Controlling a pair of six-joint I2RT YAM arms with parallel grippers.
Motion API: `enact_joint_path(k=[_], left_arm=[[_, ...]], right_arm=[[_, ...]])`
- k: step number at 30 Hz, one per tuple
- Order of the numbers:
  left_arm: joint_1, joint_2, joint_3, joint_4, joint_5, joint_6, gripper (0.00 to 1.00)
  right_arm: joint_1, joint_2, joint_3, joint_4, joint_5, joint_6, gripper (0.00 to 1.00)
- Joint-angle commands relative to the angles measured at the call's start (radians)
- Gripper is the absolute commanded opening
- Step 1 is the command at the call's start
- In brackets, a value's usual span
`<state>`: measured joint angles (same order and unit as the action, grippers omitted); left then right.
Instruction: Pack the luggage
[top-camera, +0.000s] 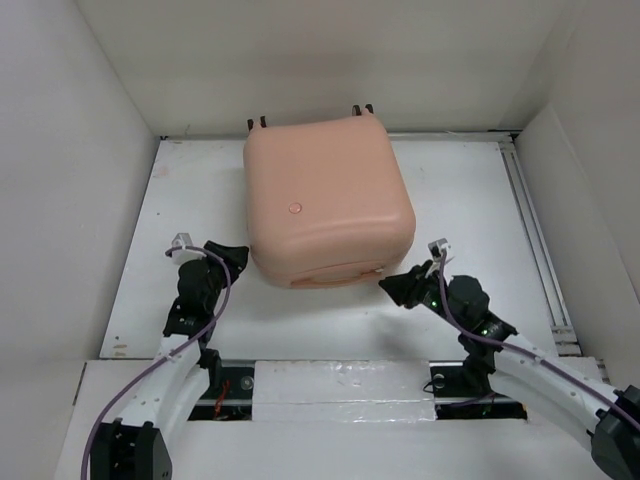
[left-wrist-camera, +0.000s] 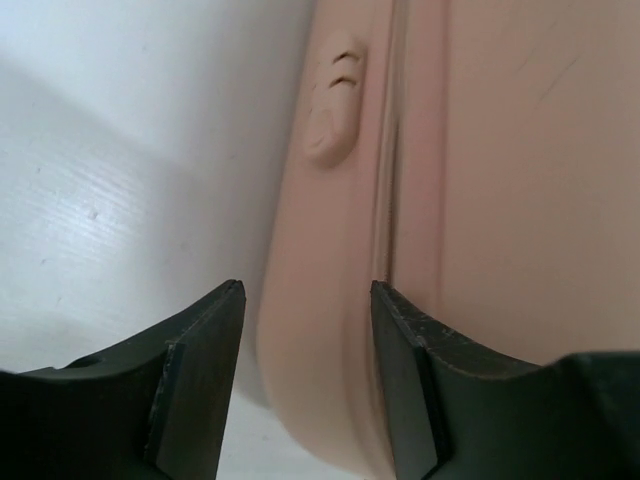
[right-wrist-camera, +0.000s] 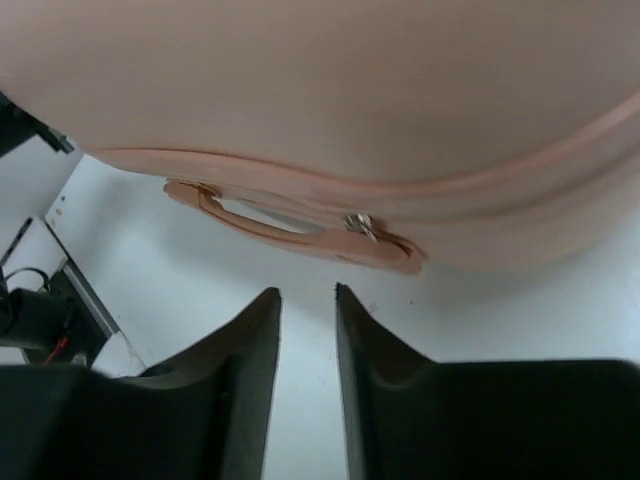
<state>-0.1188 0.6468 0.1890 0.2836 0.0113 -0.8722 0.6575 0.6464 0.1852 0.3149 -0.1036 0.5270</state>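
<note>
The luggage (top-camera: 330, 200) had a hard, pale pink plastic shell, smooth with a soft satin sheen. Faint fine scratches showed on its side in the left wrist view. Its handle (right-wrist-camera: 290, 233) looked like the same pink plastic, and a small zip pull (right-wrist-camera: 361, 226) on it glinted like metal. Beneath the luggage, the table (top-camera: 470, 200) was white, slightly glossy, and finely grained close up. Beside the shell, the left gripper (left-wrist-camera: 308, 300) had matt black plastic fingers, scuffed grey along one edge. The right gripper (right-wrist-camera: 307, 300) was matt black too.

Bright, even overhead light — the white worktop (top-camera: 470, 200) nearly blows out, with just a soft shadow under the luggage (top-camera: 330, 215). Wrist shots are mushy up close, shell out of focus.
</note>
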Motion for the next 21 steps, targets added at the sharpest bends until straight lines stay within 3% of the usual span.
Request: enact_joint_path(k=[1, 2, 5, 10, 21], left_arm=[[-0.004, -0.004, -0.010, 0.032, 0.041, 0.018, 0.47], [-0.004, 0.007, -0.010, 0.054, 0.053, 0.018, 0.47], [-0.004, 0.050, -0.010, 0.090, 0.096, 0.027, 0.46], [-0.004, 0.099, -0.010, 0.146, 0.130, 0.027, 0.46], [-0.004, 0.191, 0.010, 0.239, 0.231, 0.035, 0.45]], right_arm=[[0.036, -0.051, -0.024, 0.133, 0.120, 0.047, 0.38], [0.036, -0.060, -0.035, 0.133, 0.140, 0.036, 0.44], [0.036, -0.016, -0.035, 0.167, 0.223, 0.027, 0.47], [0.011, 0.217, 0.013, 0.358, 0.142, -0.021, 0.47], [0.011, 0.363, 0.025, 0.518, 0.188, -0.021, 0.32]])
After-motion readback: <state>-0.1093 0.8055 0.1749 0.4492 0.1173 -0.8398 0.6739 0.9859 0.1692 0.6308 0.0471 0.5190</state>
